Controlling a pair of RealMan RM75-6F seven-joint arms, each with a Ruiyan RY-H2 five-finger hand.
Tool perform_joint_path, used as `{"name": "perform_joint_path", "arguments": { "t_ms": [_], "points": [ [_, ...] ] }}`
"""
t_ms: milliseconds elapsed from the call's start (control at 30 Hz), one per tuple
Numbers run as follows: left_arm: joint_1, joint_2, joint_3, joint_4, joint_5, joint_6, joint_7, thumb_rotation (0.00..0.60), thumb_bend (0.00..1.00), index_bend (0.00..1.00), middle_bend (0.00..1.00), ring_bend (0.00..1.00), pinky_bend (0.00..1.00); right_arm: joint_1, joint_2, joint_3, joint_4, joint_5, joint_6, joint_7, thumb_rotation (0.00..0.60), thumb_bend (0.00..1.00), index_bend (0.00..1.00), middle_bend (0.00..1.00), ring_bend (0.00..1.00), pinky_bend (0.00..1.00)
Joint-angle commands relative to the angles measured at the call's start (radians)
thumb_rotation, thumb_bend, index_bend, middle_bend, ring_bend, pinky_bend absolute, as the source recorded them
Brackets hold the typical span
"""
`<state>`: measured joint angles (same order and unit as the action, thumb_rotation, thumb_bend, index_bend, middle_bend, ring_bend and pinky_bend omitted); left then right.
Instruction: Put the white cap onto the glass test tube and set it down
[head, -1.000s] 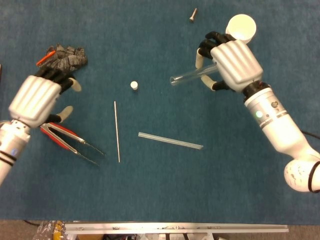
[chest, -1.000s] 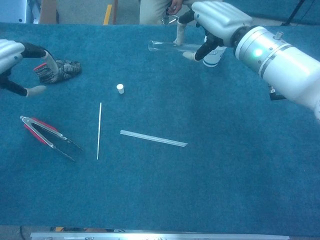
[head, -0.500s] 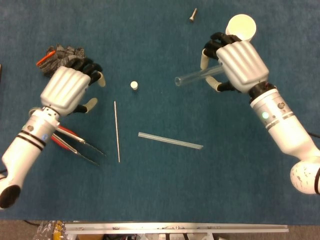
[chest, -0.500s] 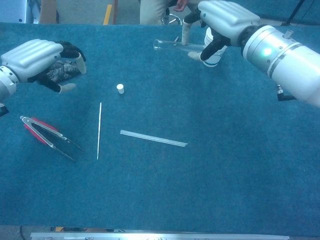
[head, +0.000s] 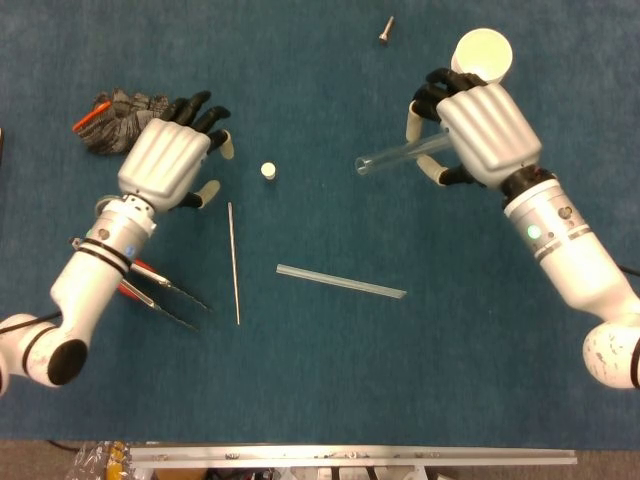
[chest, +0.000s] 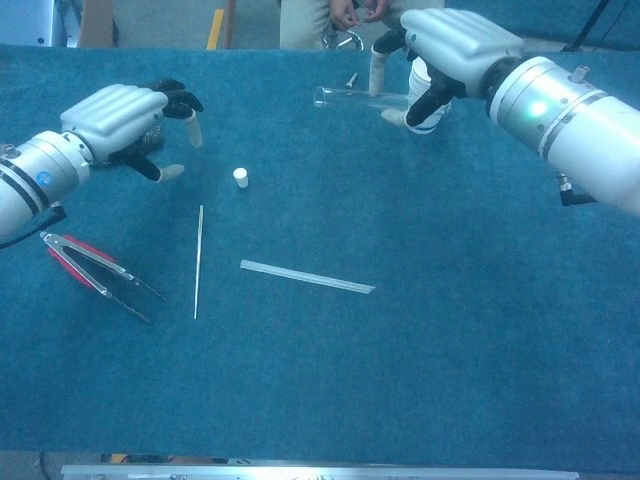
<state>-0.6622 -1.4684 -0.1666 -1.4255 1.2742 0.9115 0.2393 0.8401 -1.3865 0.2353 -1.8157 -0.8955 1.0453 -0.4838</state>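
Observation:
A small white cap (head: 268, 171) (chest: 240, 177) stands on the blue table cloth, left of centre. My right hand (head: 478, 130) (chest: 452, 48) holds the glass test tube (head: 390, 155) (chest: 352, 98) in the air at the upper right, its open end pointing left toward the cap. My left hand (head: 168, 160) (chest: 120, 120) hovers just left of the cap with its fingers spread and nothing in them.
A thin rod (head: 233, 262) and a clear flat strip (head: 340, 281) lie mid-table. Red-handled tweezers (head: 150, 287) lie at the left, a dark glove (head: 118, 108) at the back left. A white cup (head: 483, 52) stands behind my right hand, a bolt (head: 386, 29) beyond.
My left hand has moved right and forward, from the table's left edge to beside the cap. My right hand with the tube has drifted slightly right.

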Motion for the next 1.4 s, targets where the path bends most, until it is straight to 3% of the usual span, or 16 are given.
{"name": "perform_joint_path", "arguments": {
  "t_ms": [33, 333, 667, 933, 1400],
  "points": [
    [-0.017, -0.030, -0.004, 0.022, -0.023, -0.009, 0.018, 0.565, 0.29, 0.41, 0.16, 0.00, 0.10, 0.000, 0.002, -0.002, 0.001, 0.000, 0.000, 0.002, 0.600, 0.34, 0.66, 0.38, 0.19, 0.26],
    [-0.047, -0.115, -0.014, 0.086, -0.090, -0.012, 0.065, 0.521, 0.29, 0.40, 0.16, 0.00, 0.10, -0.002, 0.015, -0.010, 0.006, 0.002, 0.002, 0.006, 0.600, 0.34, 0.66, 0.38, 0.19, 0.26],
    [-0.080, -0.186, -0.015, 0.134, -0.131, -0.020, 0.100, 0.545, 0.29, 0.40, 0.16, 0.00, 0.10, -0.010, 0.027, -0.020, 0.011, -0.002, 0.000, 0.020, 0.600, 0.34, 0.66, 0.39, 0.19, 0.26],
    [-0.099, -0.241, -0.019, 0.195, -0.162, -0.028, 0.113, 0.596, 0.29, 0.41, 0.16, 0.00, 0.10, -0.015, 0.034, -0.026, 0.020, -0.003, -0.005, 0.032, 0.600, 0.34, 0.66, 0.39, 0.19, 0.26],
    [-0.118, -0.300, -0.025, 0.270, -0.196, -0.039, 0.115, 0.600, 0.29, 0.42, 0.16, 0.00, 0.10, -0.021, 0.039, -0.032, 0.044, -0.004, -0.017, 0.053, 0.600, 0.34, 0.66, 0.39, 0.19, 0.26]
  ]
}}
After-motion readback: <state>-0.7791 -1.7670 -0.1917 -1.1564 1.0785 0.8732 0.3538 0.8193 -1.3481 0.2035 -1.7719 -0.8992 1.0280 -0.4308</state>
